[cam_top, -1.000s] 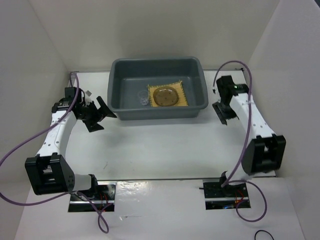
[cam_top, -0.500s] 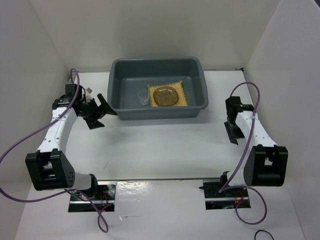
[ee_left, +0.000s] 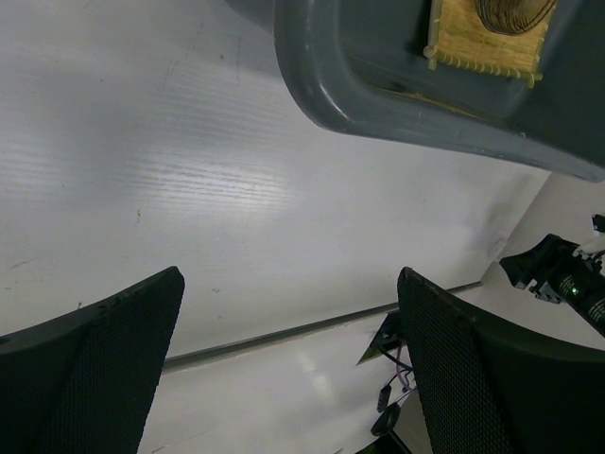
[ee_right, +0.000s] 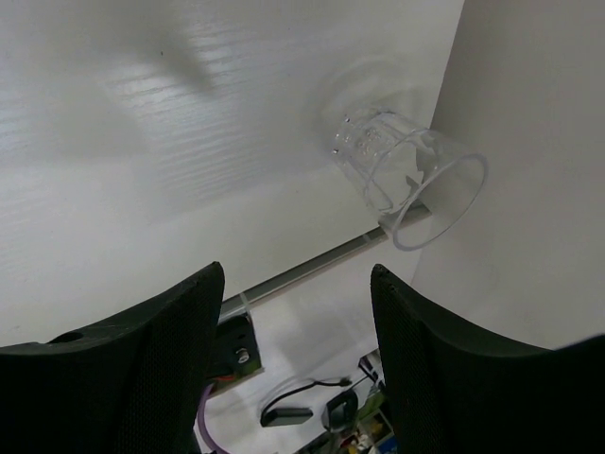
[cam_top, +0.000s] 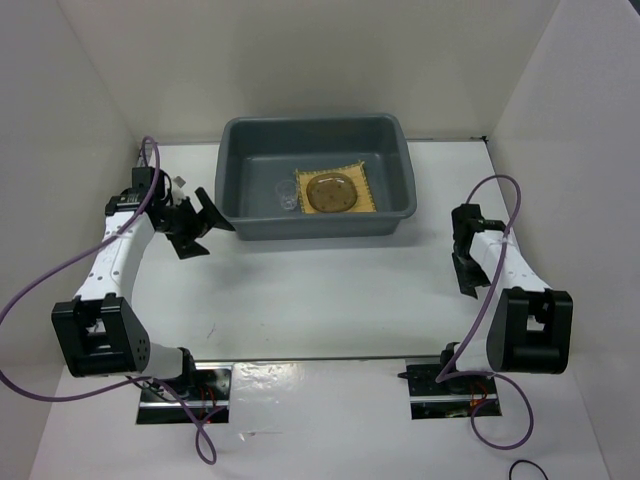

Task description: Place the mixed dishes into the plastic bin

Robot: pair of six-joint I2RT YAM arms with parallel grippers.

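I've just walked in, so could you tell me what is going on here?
Two robot arms are putting dishes into the grey plastic bin. A yellow woven mat, a round dish on it and a small clear cup already lie inside. A second clear cup stands upright on the table by the right wall, ahead of the right gripper, which is open and empty. The left gripper, also open and empty, hovers by the bin's near left corner.

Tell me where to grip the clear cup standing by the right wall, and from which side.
Grip the small transparent round cup across its curved body, coming down from above. It stands upright with the open mouth facing up, near the white side wall, so the wall side looks crowded while both flanks look free.
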